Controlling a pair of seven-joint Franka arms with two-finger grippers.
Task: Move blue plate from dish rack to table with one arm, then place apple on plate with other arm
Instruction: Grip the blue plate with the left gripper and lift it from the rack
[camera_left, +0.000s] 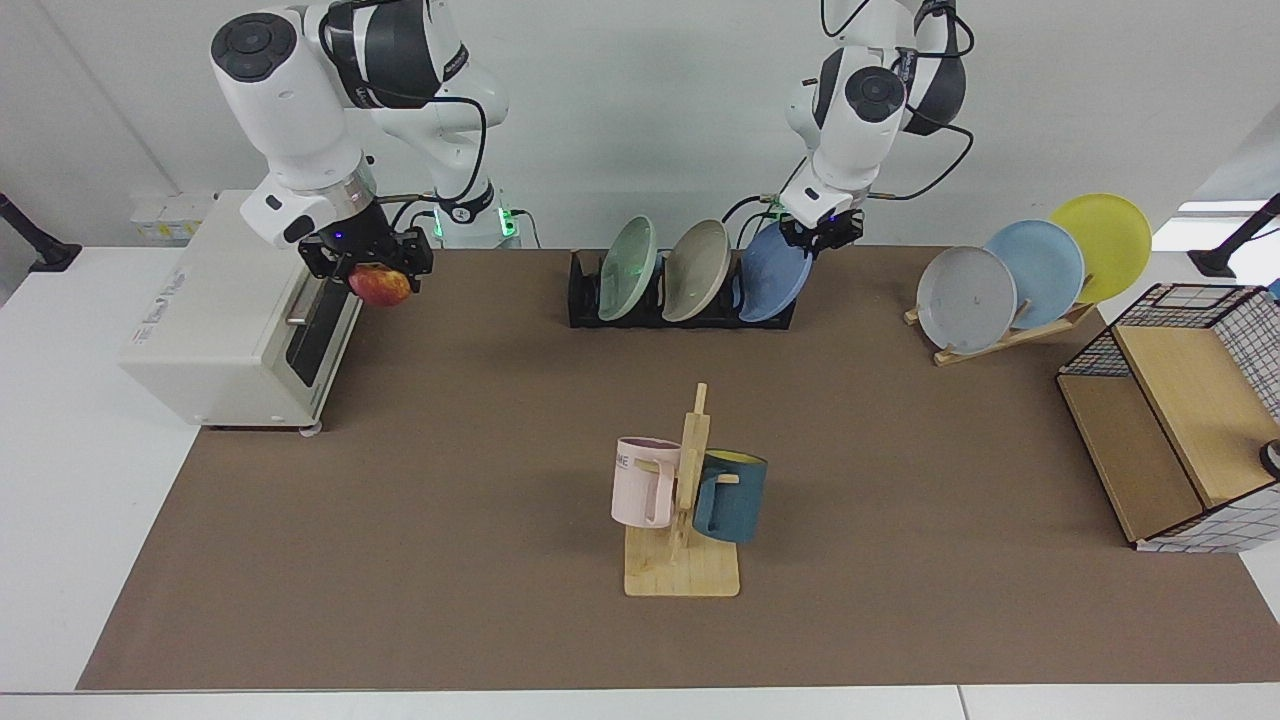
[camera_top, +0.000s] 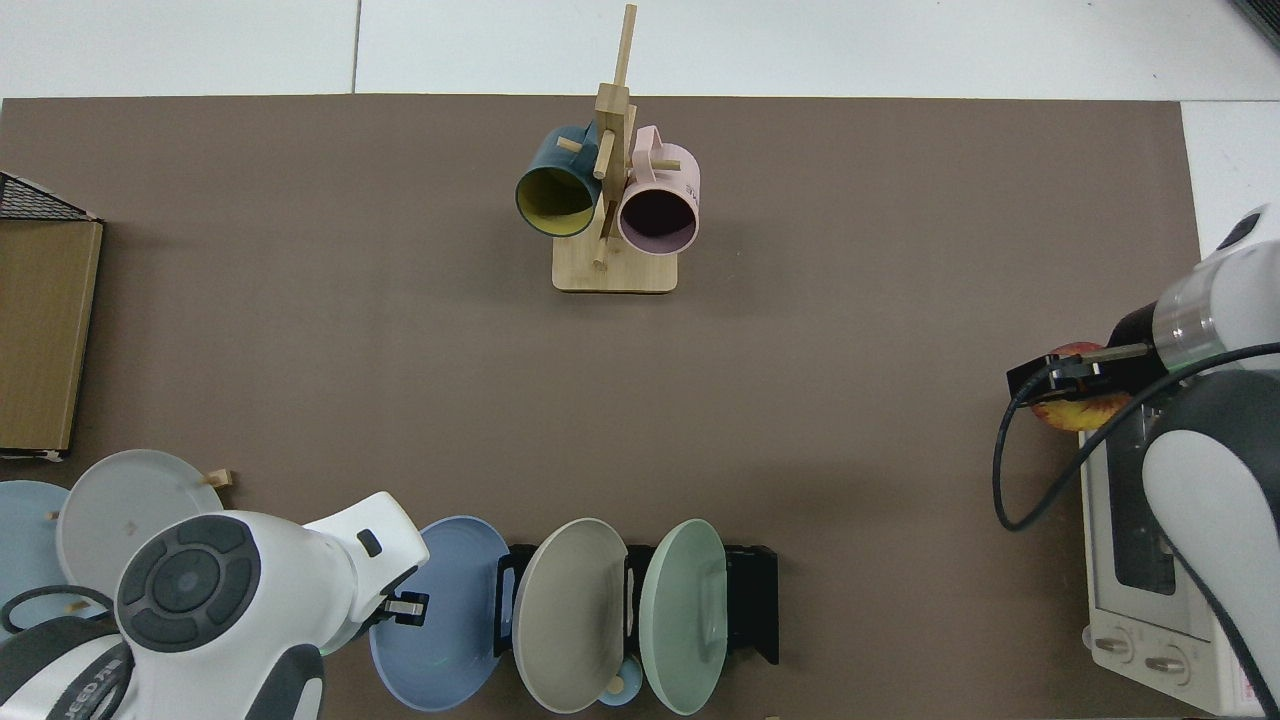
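Observation:
The blue plate (camera_left: 768, 285) (camera_top: 450, 620) stands on edge in the end slot of the black dish rack (camera_left: 582, 300) (camera_top: 755, 600), at the back of the brown-matted table (camera_left: 480, 450). My left gripper (camera_left: 822, 235) (camera_top: 405, 607) comes down from above and is shut on the plate's top rim. Over at the other side, my right gripper (camera_left: 372, 275) (camera_top: 1050, 380) hangs in the air in front of the toaster oven. It is shut on the red and yellow apple (camera_left: 379, 287) (camera_top: 1075, 410).
A green plate (camera_left: 628, 268) and a beige plate (camera_left: 697, 270) share the rack. A white toaster oven (camera_left: 230, 320) stands by the right arm. A mug tree (camera_left: 685, 500) holds two mugs mid-table. A wooden stand (camera_left: 1000, 340) with three plates and a wire shelf (camera_left: 1180, 420) sit beyond the left arm.

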